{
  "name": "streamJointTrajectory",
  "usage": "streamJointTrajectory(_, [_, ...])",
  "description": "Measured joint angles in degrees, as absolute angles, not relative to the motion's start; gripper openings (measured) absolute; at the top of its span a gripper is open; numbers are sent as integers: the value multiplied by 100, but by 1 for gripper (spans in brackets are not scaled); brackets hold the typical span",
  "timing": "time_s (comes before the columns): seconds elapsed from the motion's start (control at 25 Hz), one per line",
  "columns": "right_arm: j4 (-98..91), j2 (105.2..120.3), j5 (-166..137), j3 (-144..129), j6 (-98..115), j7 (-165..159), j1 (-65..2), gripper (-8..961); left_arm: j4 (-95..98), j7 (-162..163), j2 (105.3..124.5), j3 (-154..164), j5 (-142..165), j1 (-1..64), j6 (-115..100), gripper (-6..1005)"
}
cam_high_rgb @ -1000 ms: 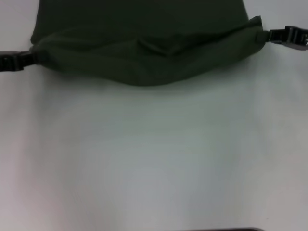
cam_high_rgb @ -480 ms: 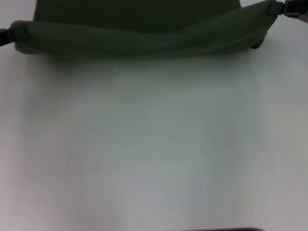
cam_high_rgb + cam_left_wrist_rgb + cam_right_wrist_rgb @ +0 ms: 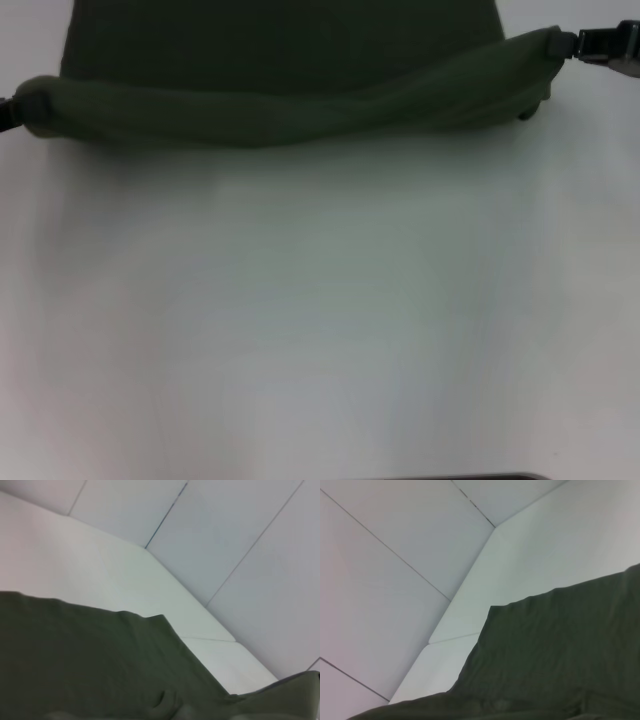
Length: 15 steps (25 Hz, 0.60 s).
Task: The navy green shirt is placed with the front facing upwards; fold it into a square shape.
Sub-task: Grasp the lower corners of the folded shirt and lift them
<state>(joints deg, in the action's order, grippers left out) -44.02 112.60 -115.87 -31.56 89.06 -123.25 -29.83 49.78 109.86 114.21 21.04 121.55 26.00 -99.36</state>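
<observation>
White tabletop (image 3: 320,330) fills most of the head view, with the navy green shirt (image 3: 290,60) lying across its far side, the near edge rolled into a thick fold (image 3: 290,110) stretched between the two arms. At the picture's right edge the right gripper (image 3: 578,44) reaches in level from the side, its dark fingers pinched on the shirt's raised right corner, which sits higher than the rest of the fold. At the left edge only a sliver of the left gripper (image 3: 8,112) shows, meeting the bunched left end of the fold low over the table; how its fingers stand cannot be told from so little. Neither wrist camera shows its own fingers. The left wrist view looks across dark green cloth (image 3: 90,660) to pale wall panels (image 3: 240,545) and the table's far corner. The right wrist view offers a similar scene: shirt fabric (image 3: 555,650) spread flat, a straight edge and corner of the cloth against the white surface, with panelled walls (image 3: 385,580) behind.
</observation>
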Motion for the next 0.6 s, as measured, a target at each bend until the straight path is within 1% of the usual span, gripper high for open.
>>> streamJointTrajectory(0.28, [-4394, 11406, -11568, -3103, 9158, -11940, -2489, 10, 4959, 10834, 11391, 2118, 12163, 2305, -9972, 48])
streamJointTrajectory(0.6, [-4394, 11493, -11559, -2786, 9721, -11510, -2078, 10, 4947, 10698, 11372, 2198, 12304, 2175, -10265, 51])
